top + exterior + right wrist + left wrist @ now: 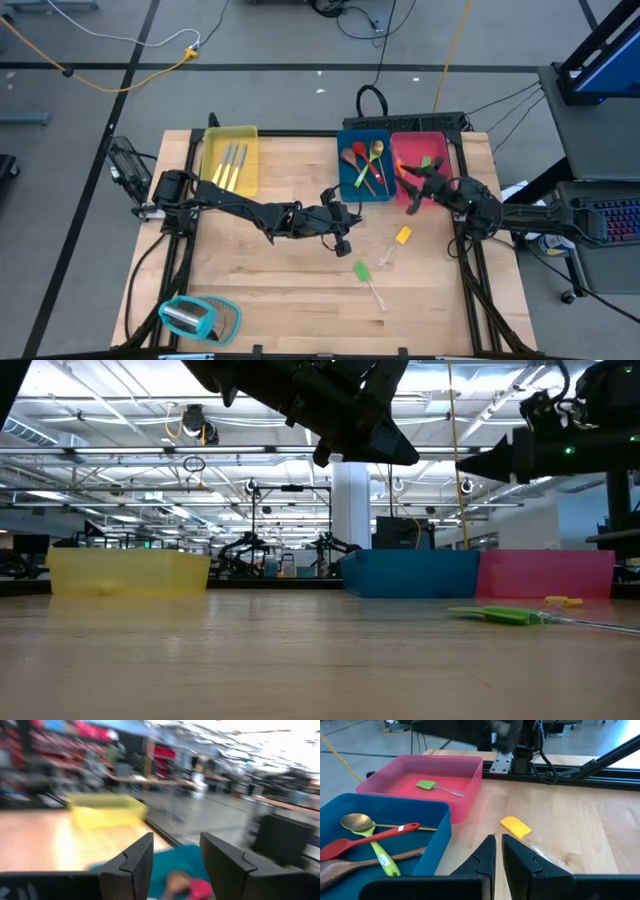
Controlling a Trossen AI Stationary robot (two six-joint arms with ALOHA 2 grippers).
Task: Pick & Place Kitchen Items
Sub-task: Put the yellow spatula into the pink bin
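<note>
Landmark: middle tray (pixel 350 180) at bench (pixel 270 290) back edge. Spoons (pixel 362 160) lie in it. Second tray (pixel 440 145) touches its right side, holding a spatula (pixel 426 784). Third tray (pixel 212 150) well left, cutlery (pixel 232 165) inside. Two spatulas (pixel 402 236) (pixel 362 271) lie on bench in front of middle tray. Rounded container (pixel 195 318) at front-left corner.

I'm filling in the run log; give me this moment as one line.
right pincer: open, above pink tray | left pincer: shut, empty, mid-table | yellow spatula, green spatula: on table
</note>
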